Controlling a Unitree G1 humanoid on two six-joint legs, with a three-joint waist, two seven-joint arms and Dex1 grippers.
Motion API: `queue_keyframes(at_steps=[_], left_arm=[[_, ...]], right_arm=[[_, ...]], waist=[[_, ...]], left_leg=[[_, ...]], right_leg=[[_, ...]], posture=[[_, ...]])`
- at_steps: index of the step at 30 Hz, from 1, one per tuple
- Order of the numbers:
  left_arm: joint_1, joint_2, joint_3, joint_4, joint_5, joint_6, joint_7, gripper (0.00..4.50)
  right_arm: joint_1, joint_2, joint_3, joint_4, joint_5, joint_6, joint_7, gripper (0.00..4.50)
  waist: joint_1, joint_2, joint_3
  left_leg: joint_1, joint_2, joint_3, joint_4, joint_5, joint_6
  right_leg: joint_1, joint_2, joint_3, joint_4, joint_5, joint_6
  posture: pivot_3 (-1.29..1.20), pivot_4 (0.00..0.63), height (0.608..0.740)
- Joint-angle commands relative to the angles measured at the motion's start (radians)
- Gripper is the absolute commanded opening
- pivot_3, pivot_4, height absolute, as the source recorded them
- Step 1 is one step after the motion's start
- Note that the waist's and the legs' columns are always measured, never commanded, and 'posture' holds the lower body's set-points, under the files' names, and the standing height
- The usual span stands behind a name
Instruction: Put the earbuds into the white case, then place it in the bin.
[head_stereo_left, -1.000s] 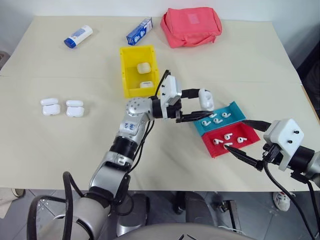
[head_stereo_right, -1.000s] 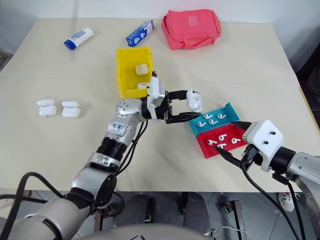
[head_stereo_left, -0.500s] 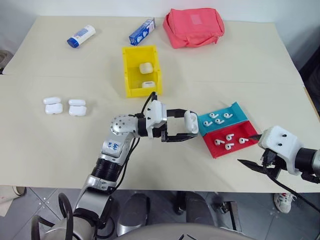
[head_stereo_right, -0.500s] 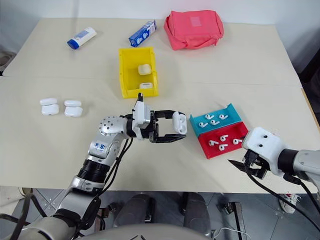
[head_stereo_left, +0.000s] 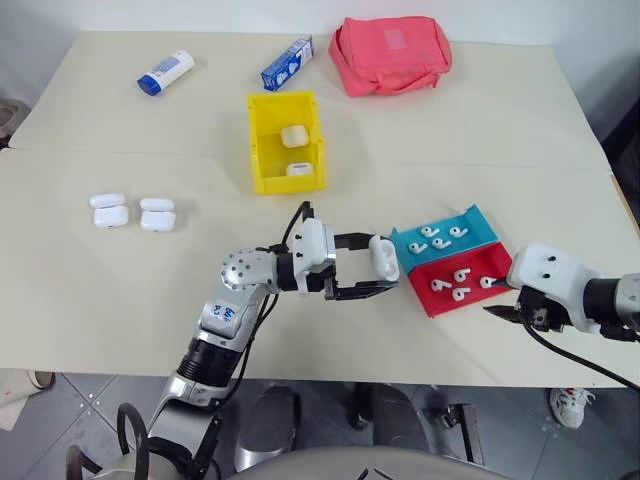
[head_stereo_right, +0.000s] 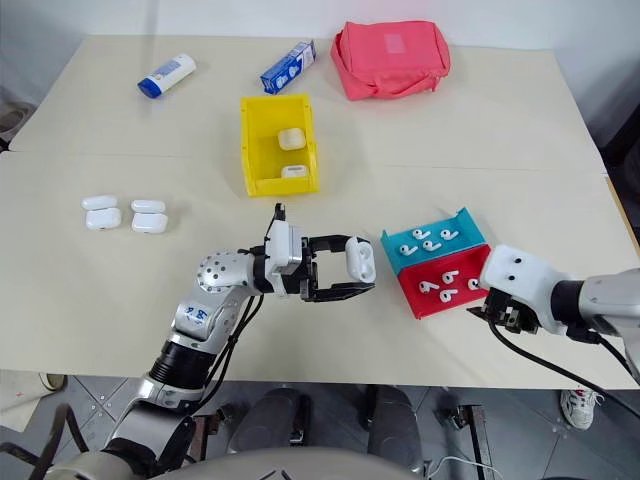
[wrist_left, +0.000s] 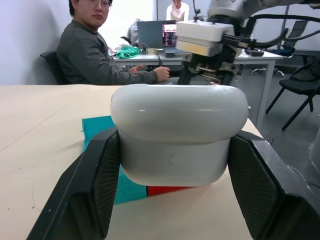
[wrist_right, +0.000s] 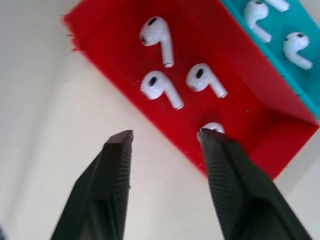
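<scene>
Left eye view: left gripper (head_stereo_left: 384, 271) is clamped on the white case (head_stereo_left: 384, 256), held above the table (head_stereo_left: 90, 300) just left of the teal tray (head_stereo_left: 468, 220) and red tray (head_stereo_left: 470, 301). Case lid looks open. The bin (head_stereo_left: 258, 140), with two cases already inside, lies well apart, toward the table's far side. Right gripper (head_stereo_left: 503, 312) sits at the red tray's right corner.

Right eye view: same layout; the right arm is plainly the nearer one to the earbuds (head_stereo_right: 447, 285) in the red tray.

Left wrist view: case fills the span between both fingers (wrist_left: 95, 175), long axis crosswise to them, lid uppermost.

Right wrist view: right gripper's fingers (wrist_right: 117, 165) stand parted, nothing between them. They straddle the red tray's near wall; one tip touches or just covers one earbud, three more lie further in, stems pointing various ways. Judgement: the pick depends on this fingertip-to-earbud alignment.
</scene>
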Motion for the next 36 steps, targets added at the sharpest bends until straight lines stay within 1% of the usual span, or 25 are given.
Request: queue_keyframes(at_steps=[1,5,9,15,24,36], left_arm=[[0.001,0.001,-0.009,-0.047,-0.021,-0.008,0.007,2.8],[0.005,0.0,-0.012,-0.052,-0.02,-0.003,0.016,2.8],[0.001,-0.006,-0.018,-0.05,-0.018,-0.01,0.029,2.8],[0.011,-0.007,-0.028,-0.059,-0.021,-0.013,0.032,2.8],[0.03,0.013,-0.032,-0.09,-0.031,-0.003,0.022,2.8],[0.053,0.028,-0.033,-0.126,-0.033,0.015,0.037,2.8]], right_arm=[[-0.054,-0.024,0.032,0.014,-0.007,-0.004,0.029,2.36],[-0.11,-0.021,0.09,0.043,-0.032,-0.024,0.046,2.36],[-0.174,-0.047,0.173,0.115,-0.091,-0.057,0.081,2.36],[-0.27,-0.047,0.252,0.196,-0.143,-0.091,0.13,2.36],[-0.372,-0.016,0.327,0.291,-0.194,-0.135,0.177,2.36],[-0.451,0.035,0.39,0.379,-0.257,-0.186,0.215,2.36]], waist=[[0.0,0.0,0.0],[0.0,0.0,0.0],[-0.001,0.001,0.0],[-0.004,0.001,0.0],[-0.008,0.001,-0.001],[-0.021,0.003,-0.002]], left_leg=[[0.0,0.0,0.0,0.0,0.0,0.0],[0.0,0.0,0.0,0.0,0.0,0.0],[0.0,0.0,0.0,0.0,0.0,0.0],[0.0,0.0,0.0,0.001,0.0,0.0],[0.002,0.0,0.0,0.001,0.001,-0.001],[0.002,0.0,0.0,0.001,0.001,-0.001]], right_leg=[[0.0,0.0,0.0,0.0,0.0,0.0],[0.0,0.0,0.0,0.001,0.001,0.0],[0.0,0.0,0.0,0.001,0.002,0.001],[0.0,0.001,0.0,0.001,0.002,0.001],[0.0,0.0,0.0,0.001,0.003,0.001],[0.0,0.001,-0.001,0.0,0.003,0.001]], posture=[[0.0,0.15,0.74],[0.0,0.15,0.74],[0.0,0.15,0.74],[0.0,0.15,0.74],[0.0,0.15,0.74],[0.0,0.15,0.74]])
